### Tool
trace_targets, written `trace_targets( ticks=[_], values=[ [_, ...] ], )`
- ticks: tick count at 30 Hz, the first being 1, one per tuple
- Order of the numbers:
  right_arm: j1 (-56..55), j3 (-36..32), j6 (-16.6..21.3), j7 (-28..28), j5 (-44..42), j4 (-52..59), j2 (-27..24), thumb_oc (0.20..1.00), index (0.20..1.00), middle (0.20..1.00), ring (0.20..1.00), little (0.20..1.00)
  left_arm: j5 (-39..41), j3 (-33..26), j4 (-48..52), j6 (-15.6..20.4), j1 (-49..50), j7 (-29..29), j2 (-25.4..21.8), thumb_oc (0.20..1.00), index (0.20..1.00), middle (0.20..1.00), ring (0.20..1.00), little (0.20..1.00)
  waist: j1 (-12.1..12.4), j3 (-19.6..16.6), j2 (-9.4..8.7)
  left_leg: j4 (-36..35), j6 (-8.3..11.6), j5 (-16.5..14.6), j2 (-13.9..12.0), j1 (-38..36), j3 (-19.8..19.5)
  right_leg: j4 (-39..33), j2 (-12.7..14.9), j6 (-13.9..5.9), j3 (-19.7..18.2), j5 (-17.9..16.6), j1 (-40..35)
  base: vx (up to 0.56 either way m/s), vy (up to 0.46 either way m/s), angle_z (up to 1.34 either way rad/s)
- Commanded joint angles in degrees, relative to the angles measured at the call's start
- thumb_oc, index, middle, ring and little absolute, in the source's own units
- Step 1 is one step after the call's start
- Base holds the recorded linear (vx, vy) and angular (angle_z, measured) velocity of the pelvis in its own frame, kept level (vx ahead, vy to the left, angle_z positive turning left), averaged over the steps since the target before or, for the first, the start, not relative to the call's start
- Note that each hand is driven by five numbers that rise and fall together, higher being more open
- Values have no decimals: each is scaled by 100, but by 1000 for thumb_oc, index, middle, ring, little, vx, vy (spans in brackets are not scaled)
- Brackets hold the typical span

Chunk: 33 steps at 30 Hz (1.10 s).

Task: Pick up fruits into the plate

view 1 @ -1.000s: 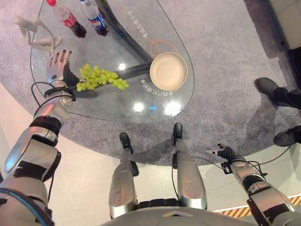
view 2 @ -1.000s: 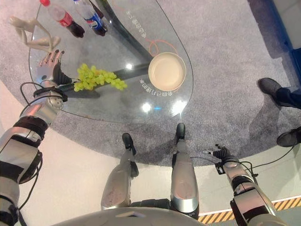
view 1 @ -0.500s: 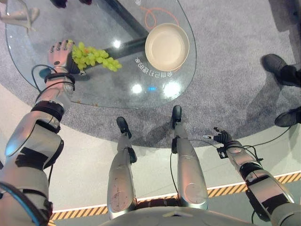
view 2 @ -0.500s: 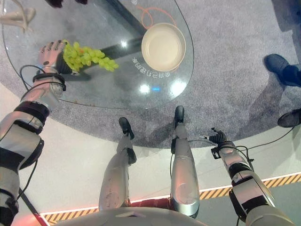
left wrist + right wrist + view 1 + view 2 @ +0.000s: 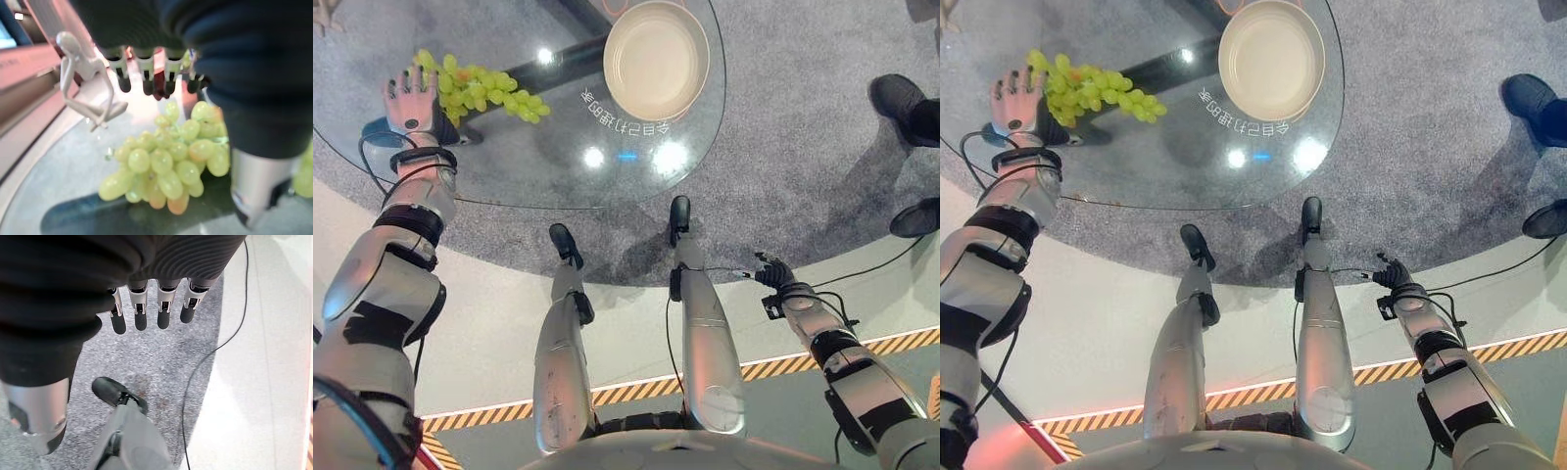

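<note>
On the round glass table [image 5: 509,176], the bunch of green grapes [image 5: 480,90] lies toward the robot's left side, well apart from the cream plate [image 5: 656,59], which sits w/ nothing in it on the far part of the glass. Printed lettering runs on the glass just beside the plate, on the robot's side of it.

Left hand [image 5: 408,93] is right at the grapes, on the side away from the plate, fingers straight and spread, not wrapped round anything. Left wrist view: the dark fingertips [image 5: 146,85] hang past the bunch, the thumb stands beside it, and the grapes [image 5: 166,164] rest on the glass betw. them. Hand looks like it's touching the outer grapes, but I can't be sure from the head views. Beyond the grapes, farther still from the plate, a white seated figurine [image 5: 85,81] stands on the glass.

Right hand [image 5: 1389,273] hangs low, well away from the table, over grey carpet and pale floor. Fingers [image 5: 140,313] straight and relaxed, holding nothing.

Off to the plate's right, on the carpet, a person's dark shoes [image 5: 901,98] show by the frame edge.
</note>
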State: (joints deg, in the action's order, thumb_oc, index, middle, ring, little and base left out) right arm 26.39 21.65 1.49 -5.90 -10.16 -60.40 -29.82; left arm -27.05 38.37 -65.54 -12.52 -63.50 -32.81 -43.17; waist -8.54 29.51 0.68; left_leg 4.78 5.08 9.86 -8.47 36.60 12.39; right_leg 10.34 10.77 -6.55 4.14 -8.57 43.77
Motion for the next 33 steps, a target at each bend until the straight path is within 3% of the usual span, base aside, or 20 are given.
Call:
trace_targets(
  ticks=[1, 12, 18, 22, 23, 24, 29, 30, 31, 32, 33],
  values=[
    [-186, 258, 49, -66, -156, 264, -249, 1000, 1000, 1000, 1000, 1000, -94, -400, -333, -378, -460, -575, -500, 1000, 1000, 1000, 1000, 1000, -77, 29, -249, 1028, -40, -916, 490, 573, -48, 617, -491, 176, 270, 773, 98, 16, 11, -6],
    [-288, 373, 225, -111, -222, 334, -197, 1000, 1000, 1000, 1000, 1000, 337, -569, -473, -256, -903, -1772, -510, 1000, 1000, 1000, 1000, 1000, -132, 29, -338, 1326, -55, -1021, 471, 904, -144, 820, -540, 227, 163, 841, 419, 3, 1, -1],
    [-334, 381, 348, -150, -264, 348, -182, 1000, 1000, 1000, 1000, 1000, 774, -527, -569, -155, -1083, -1791, -509, 1000, 1000, 1000, 1000, 1000, -159, 29, -358, 1430, -70, -1077, 481, 1009, -205, 899, -551, 237, 127, 852, 524, 0, 0, 0],
    [-340, 396, 372, -167, -267, 473, -160, 1000, 1000, 1000, 1000, 1000, 1321, -605, -662, 35, -1082, -1331, -449, 1000, 1000, 1000, 1000, 1000, -189, 29, -393, 1436, -63, -1083, 470, 1041, -203, 900, -568, 233, 112, 845, 554, 0, 0, 0],
    [-320, 407, 347, -177, -272, 569, -165, 1000, 1000, 1000, 1000, 1000, 1323, -591, -694, 60, -1113, -830, -401, 1000, 1000, 1000, 1000, 1000, -211, 29, -405, 1431, -59, -1086, 464, 1053, -199, 888, -575, 226, 100, 841, 565, 8, 7, 3],
    [-311, 411, 353, -180, -270, 578, -166, 1000, 1000, 1000, 1000, 1000, 1303, -567, -713, 106, -1126, -682, -390, 1000, 1000, 1000, 1000, 1000, -218, 29, -406, 1430, -59, -1086, 460, 1057, -194, 887, -575, 224, 97, 837, 572, 0, 0, 0],
    [-232, 398, 229, -243, -213, 900, -272, 1000, 1000, 1000, 1000, 1000, 1024, -70, -941, -162, -1163, 1042, -293, 1000, 1000, 1000, 1000, 1000, -317, 29, -378, 1350, -54, -1041, 473, 1070, -112, 763, -565, 184, 51, 738, 611, 14, 45, -1],
    [-266, 400, 215, -236, -205, 923, -293, 1000, 1000, 1000, 1000, 1000, 1026, 12, -979, -135, -1108, 1257, -275, 1000, 1000, 1000, 1000, 1000, -317, 29, -354, 1397, -11, -1239, 470, 945, -167, 819, -577, 138, 31, 914, 495, 73, 74, -6],
    [-256, 369, 189, -227, -188, 987, -348, 1000, 1000, 1000, 1000, 1000, 877, 147, -1032, -196, -1068, 1714, -261, 1000, 1000, 1000, 1000, 1000, -337, 29, -330, 1395, -15, -1233, 481, 949, -152, 808, -572, 134, 21, 892, 511, 77, 55, -6],
    [-262, 362, 182, -226, -184, 1003, -359, 1000, 1000, 1000, 1000, 1000, 836, 172, -1040, -197, -1056, 1808, -256, 1000, 1000, 1000, 1000, 1000, -337, 29, -324, 1400, -16, -1240, 482, 944, -150, 810, -573, 133, 19, 895, 508, 12, 83, -9],
    [-224, 338, 105, -227, -168, 1122, -448, 1000, 1000, 1000, 1000, 1000, 716, 403, -1048, -243, -967, 2368, -236, 1000, 1000, 1000, 1000, 1000, -363, 29, -274, 1394, -16, -1225, 492, 957, -115, 798, -560, 121, 4, 869, 536, 16, 89, -8]
  ],
)
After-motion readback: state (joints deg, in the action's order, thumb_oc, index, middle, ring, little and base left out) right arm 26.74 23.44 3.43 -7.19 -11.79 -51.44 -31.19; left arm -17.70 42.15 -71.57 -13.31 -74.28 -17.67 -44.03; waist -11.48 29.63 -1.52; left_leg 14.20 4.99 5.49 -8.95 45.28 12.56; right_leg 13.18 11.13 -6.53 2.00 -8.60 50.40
